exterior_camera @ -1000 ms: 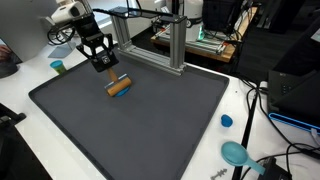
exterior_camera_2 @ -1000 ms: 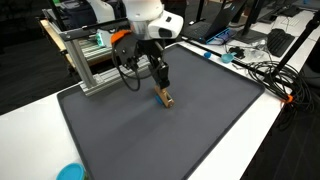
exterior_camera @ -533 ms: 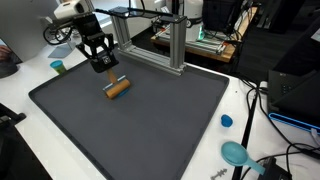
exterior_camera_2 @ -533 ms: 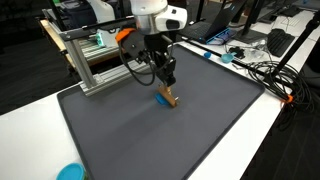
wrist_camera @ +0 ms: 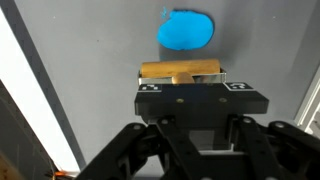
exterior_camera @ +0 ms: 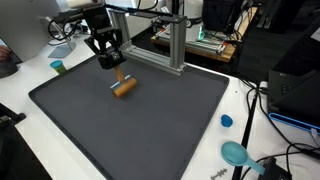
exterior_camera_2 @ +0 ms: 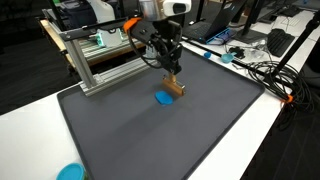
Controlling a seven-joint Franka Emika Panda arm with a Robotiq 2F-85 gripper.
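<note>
My gripper (exterior_camera: 118,74) is shut on the handle of an orange-brown cylinder (exterior_camera: 124,88) and holds it just above the dark mat (exterior_camera: 140,130) near its far edge. In both exterior views the cylinder (exterior_camera_2: 177,89) hangs below the fingers. A small blue disc (exterior_camera_2: 163,98) lies on the mat (exterior_camera_2: 150,135) just beside and below it. In the wrist view the cylinder (wrist_camera: 183,71) lies crosswise just beyond the marked fingertips (wrist_camera: 150,89), and the blue disc (wrist_camera: 186,30) shows beyond it on the grey mat.
An aluminium frame (exterior_camera: 172,42) (exterior_camera_2: 98,62) stands along the mat's far edge, close to the arm. A teal cup (exterior_camera: 57,66), a blue cap (exterior_camera: 226,121) and a teal scoop (exterior_camera: 235,152) sit on the white table. Cables (exterior_camera_2: 262,70) lie off the mat.
The gripper has lifted the cylinder off the mat and carried it a little sideways. The blue disc it covered now lies bare.
</note>
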